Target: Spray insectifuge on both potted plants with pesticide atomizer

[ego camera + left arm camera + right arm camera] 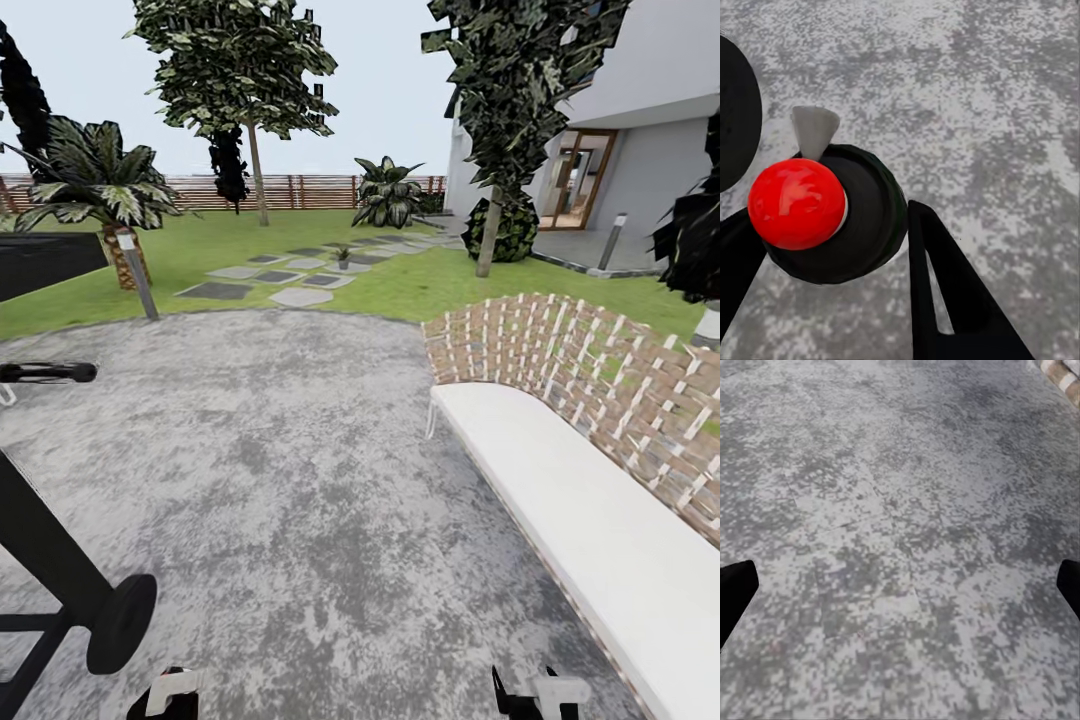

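Right tool fingers spread, nothing held | left tool: looks to be holding the atomizer | paved patio wide, bench along right edge

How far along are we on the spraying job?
Only the pickup looks done yet. The right claw is open and empty over the grey patio, and the left claw looks to be holding the atomizer. In hand: the approach; one small potted plant stands far ahead among the stepping stones. Left: carry the atomizer over, then spray both plants.
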You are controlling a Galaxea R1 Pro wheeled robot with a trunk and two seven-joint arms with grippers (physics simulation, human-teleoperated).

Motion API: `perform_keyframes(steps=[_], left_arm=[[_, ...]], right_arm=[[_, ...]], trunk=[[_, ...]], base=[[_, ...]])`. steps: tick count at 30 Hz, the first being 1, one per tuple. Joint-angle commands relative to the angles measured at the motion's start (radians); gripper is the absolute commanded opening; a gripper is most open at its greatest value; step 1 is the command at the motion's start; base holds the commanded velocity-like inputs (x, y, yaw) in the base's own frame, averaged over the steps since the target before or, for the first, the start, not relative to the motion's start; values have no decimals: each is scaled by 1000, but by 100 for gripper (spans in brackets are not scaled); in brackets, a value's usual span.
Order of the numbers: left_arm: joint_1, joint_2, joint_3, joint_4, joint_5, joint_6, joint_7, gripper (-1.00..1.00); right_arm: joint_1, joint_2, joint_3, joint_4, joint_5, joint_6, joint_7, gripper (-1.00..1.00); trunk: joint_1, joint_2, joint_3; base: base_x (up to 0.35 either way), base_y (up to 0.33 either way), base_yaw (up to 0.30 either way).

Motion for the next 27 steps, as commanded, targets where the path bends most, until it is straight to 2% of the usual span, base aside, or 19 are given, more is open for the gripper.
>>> perform_keyframes(steps=[1, 17, 27], left_arm=[[-1, 0, 1, 1, 0, -3, 0, -100], [-1, 0, 2, 1, 0, -3, 0, -100], [-1, 0, 3, 1, 0, -3, 0, -100]], right_arm=[[-1, 0, -1, 1, 0, -3, 0, 100], [-1, 0, 0, 1, 0, -3, 1, 100], [0, 2, 0, 1, 0, -3, -1, 100]], trunk=[[0, 0, -1], [0, 0, -1], [0, 0, -1]], base=[[341, 0, 0], [340, 0, 0], [340, 0, 88]])
